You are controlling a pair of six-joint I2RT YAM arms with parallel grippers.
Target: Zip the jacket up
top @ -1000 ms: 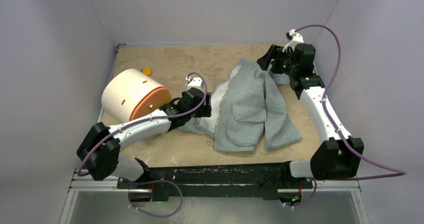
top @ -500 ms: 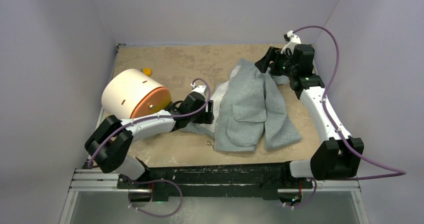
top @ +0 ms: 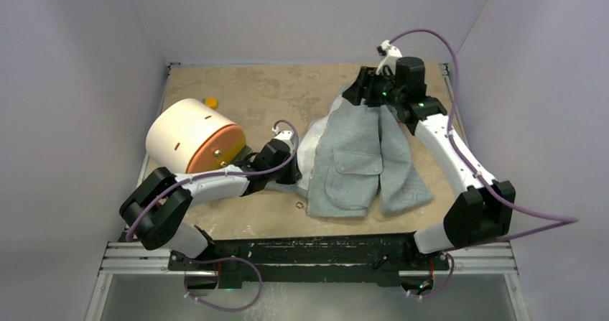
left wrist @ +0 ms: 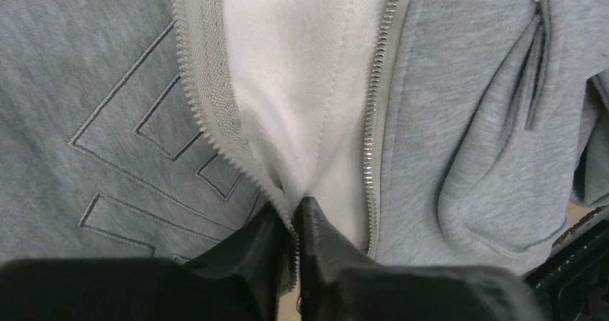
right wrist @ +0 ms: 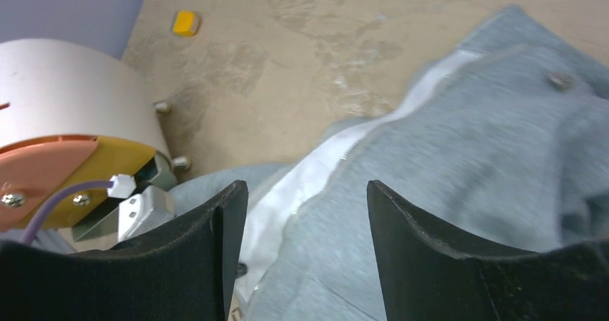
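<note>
The light grey jacket lies open on the tan table, its white lining showing between the two zipper rows. My left gripper is at the jacket's left front edge. In the left wrist view this gripper is shut on the left zipper tape, while the right zipper teeth lie free beside it. My right gripper hovers over the jacket's far top end. In the right wrist view it stands open with nothing between its fingers, grey fabric below.
A cream drum with an orange end face lies on its side at the left, just behind my left arm. A small yellow piece sits beyond it. A small metal ring lies near the jacket's hem. Walls close the table on three sides.
My left gripper has pushed in at the jacket's left edge and shut on the zipper tape. The right arm has swung left across the jacket's top end.
</note>
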